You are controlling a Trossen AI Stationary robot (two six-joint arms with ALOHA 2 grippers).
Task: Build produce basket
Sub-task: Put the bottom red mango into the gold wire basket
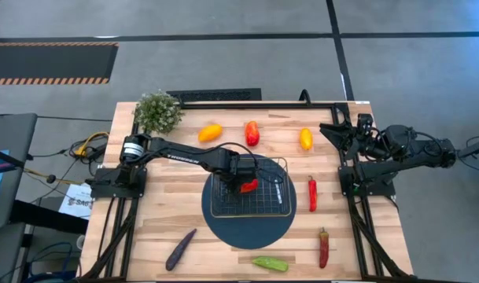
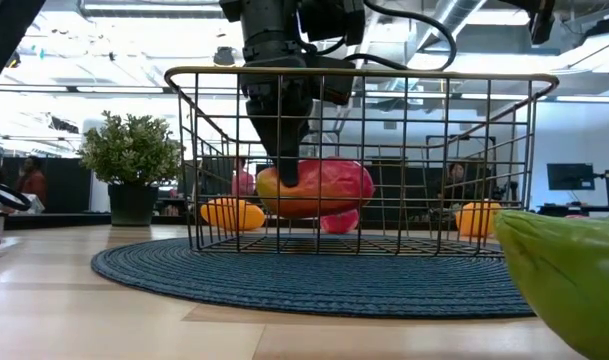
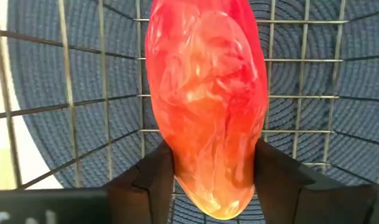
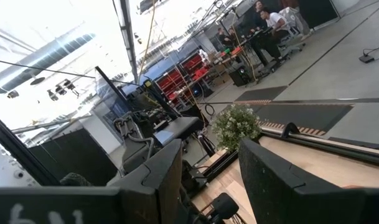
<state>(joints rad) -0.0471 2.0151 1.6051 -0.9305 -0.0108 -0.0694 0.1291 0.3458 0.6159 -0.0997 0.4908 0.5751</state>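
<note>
I am holding the left gripper (image 1: 248, 185) down inside the wire basket (image 1: 278, 206), its jaws opening at the two sides of a red-orange pepper (image 3: 205, 106), which is sitting low over the mesh floor. The basket is resting on a round dark-blue woven mat (image 1: 223, 228) at the middle of the wooden surface (image 1: 168, 204), and in the low view its top rim is standing above the pepper, so the basket walls are boxing the gripper in on all sides with open room only upward. The rest of the produce is lying outside the basket: an orange pepper (image 1: 211, 132), a red pepper (image 1: 252, 133) and a yellow-orange pepper (image 1: 305, 138) in a row toward the far edge, a thin red chili (image 1: 312, 192) just beside the basket's right side, another red chili (image 1: 324, 248) near the front right edge, a green pepper (image 1: 270, 263) at the front edge and a dark purple one (image 1: 181, 248) at the front left. A potted plant (image 1: 157, 112) is standing in the far left corner. The right gripper (image 4: 208, 171) is waiting above the surface, just inside its right edge, well apart from everything, its jaws standing open on nothing. White lettering is showing on the left arm (image 1: 184, 156) in the high view, and it reads "TROSSEN".
</note>
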